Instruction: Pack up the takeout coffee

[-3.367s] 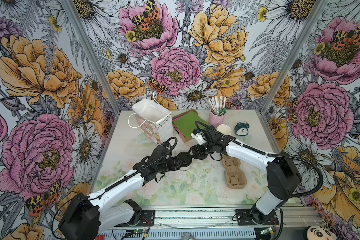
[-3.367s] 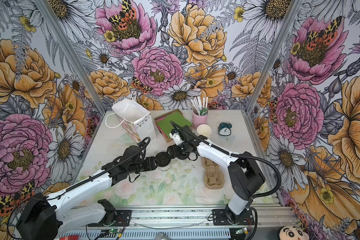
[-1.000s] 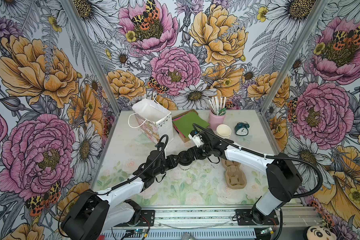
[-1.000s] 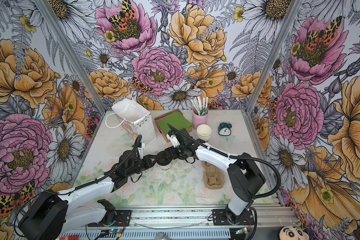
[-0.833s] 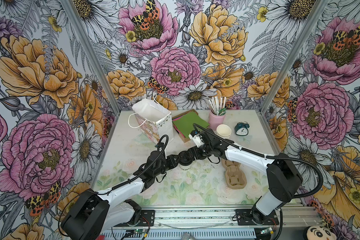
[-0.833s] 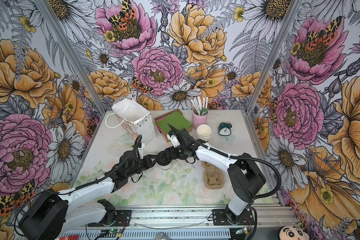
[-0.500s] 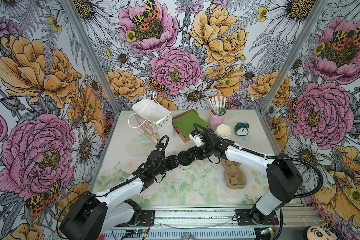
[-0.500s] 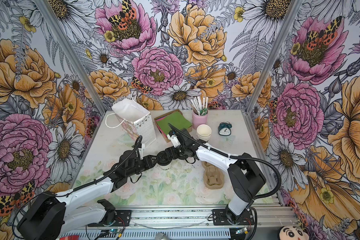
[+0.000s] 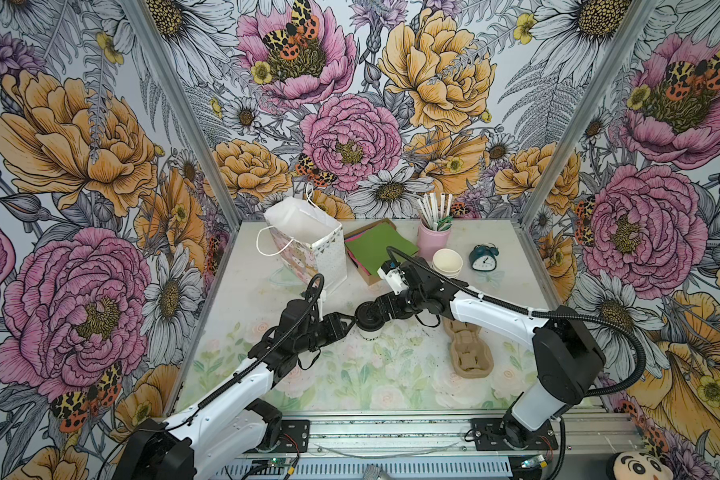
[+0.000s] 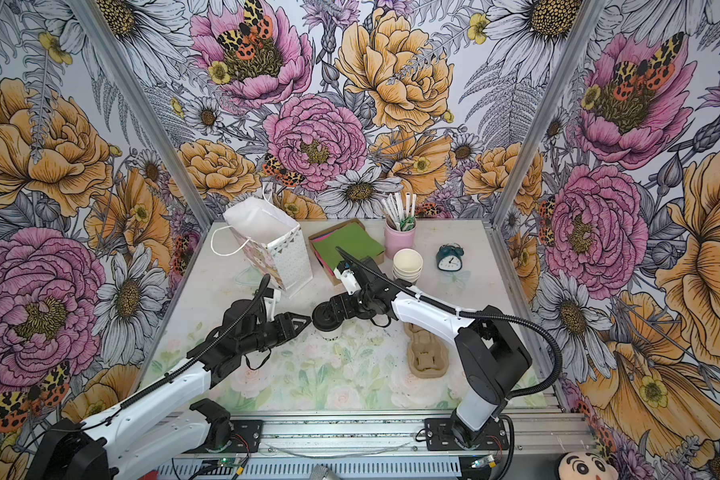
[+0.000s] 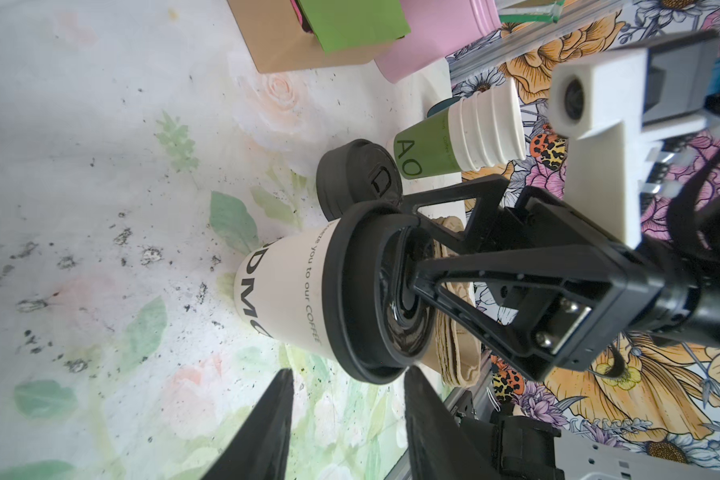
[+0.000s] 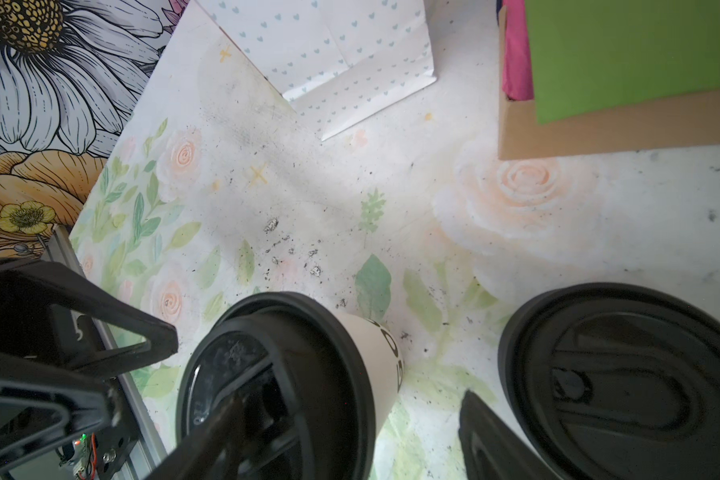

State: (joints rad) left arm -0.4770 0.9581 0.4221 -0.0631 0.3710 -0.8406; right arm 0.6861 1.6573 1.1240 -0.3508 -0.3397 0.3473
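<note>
The takeout coffee [image 9: 368,328] [image 10: 328,328], a pale paper cup with a black sip lid [image 11: 362,291], stands upright mid-table. My right gripper [image 9: 373,316] [image 12: 350,432] is open above it. One of its fingers [image 11: 425,278] rests in the lid's recess and the other hangs free beside the cup wall. My left gripper [image 9: 351,321] [image 11: 346,415] is open just left of the cup, level with the lid, its tips close to the rim with nothing between them.
A white paper bag [image 9: 308,237] stands open at the back left. Behind the cup are a pile of spare lids [image 12: 624,374], a stack of lidless cups [image 9: 447,262], a green-topped box [image 9: 377,245], a pink straw holder [image 9: 433,239] and a clock [image 9: 484,258]. A pulp cup carrier [image 9: 468,353] lies to the right.
My left gripper's jaws have narrowed a little beside the cup. The right gripper has stayed over the lid and the cup has stayed in place.
</note>
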